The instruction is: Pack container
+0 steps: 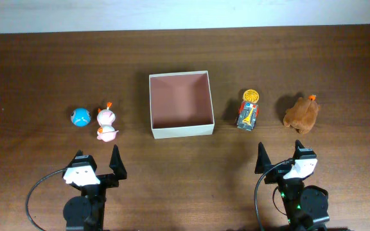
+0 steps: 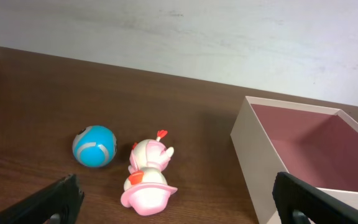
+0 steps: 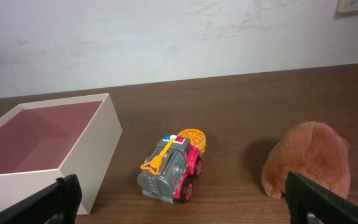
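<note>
The container [image 1: 157,85] is a square shallow box with cream walls and a reddish-brown inside, empty, at the table's middle. It shows in the left wrist view [image 2: 253,149] and the right wrist view [image 3: 98,143]. Left of it lie a blue ball toy [image 1: 81,117] [image 2: 94,146] and a pink-and-white toy [image 1: 106,124] [image 2: 148,176]. Right of it lie a grey-and-red toy truck [image 1: 248,113] [image 3: 171,168] and a brown plush [image 1: 301,114] [image 3: 309,162]. My left gripper [image 1: 97,163] [image 2: 179,202] is open and empty, near the front edge below the pink toy. My right gripper [image 1: 279,159] [image 3: 185,199] is open and empty, in front of the truck and plush.
A pale wall [image 2: 229,37] stands behind the dark wooden table [image 1: 44,64]. Black cables [image 1: 37,192] curl by the arm bases at the front edge.
</note>
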